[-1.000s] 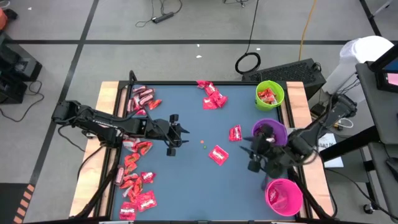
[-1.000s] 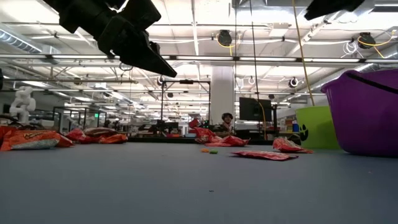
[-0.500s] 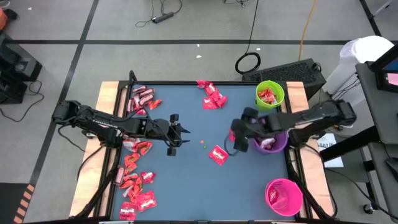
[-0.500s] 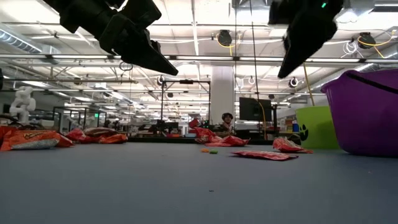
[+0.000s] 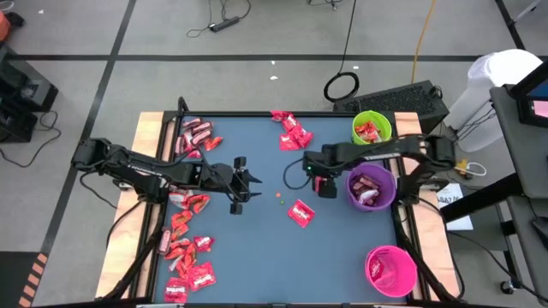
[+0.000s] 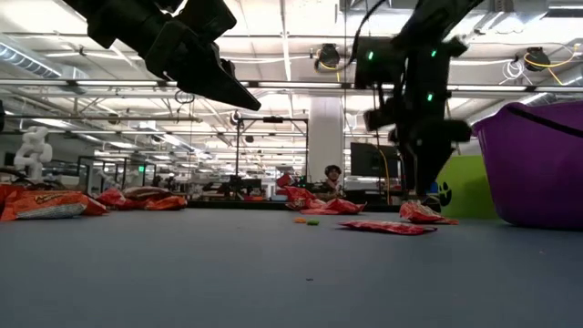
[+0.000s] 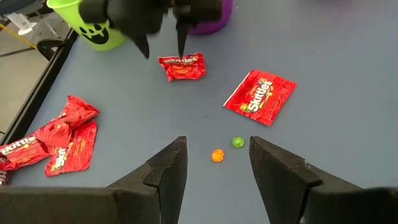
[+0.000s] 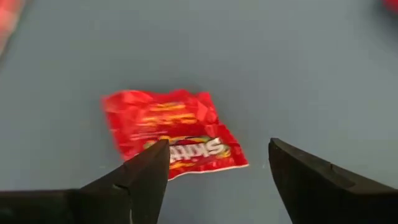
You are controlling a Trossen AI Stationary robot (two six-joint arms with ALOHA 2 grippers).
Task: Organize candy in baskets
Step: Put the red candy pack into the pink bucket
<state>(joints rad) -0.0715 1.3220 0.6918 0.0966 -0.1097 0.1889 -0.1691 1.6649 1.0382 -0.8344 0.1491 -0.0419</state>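
Purple basket (image 5: 370, 188): right side of table, candy already inside.
Right gripper (image 5: 324, 181): fingers apart, empty, over a Skittles packet (image 8: 171, 132) left of that basket.
Left gripper (image 5: 243, 181): open, idle mid-table.
Packet handling: likely light, crinkly, slippery; pinch across its flat middle.

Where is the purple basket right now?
In the high view, the purple basket sits near the table's right edge, between the green basket behind it and the pink basket in front, with the right gripper just to its left.
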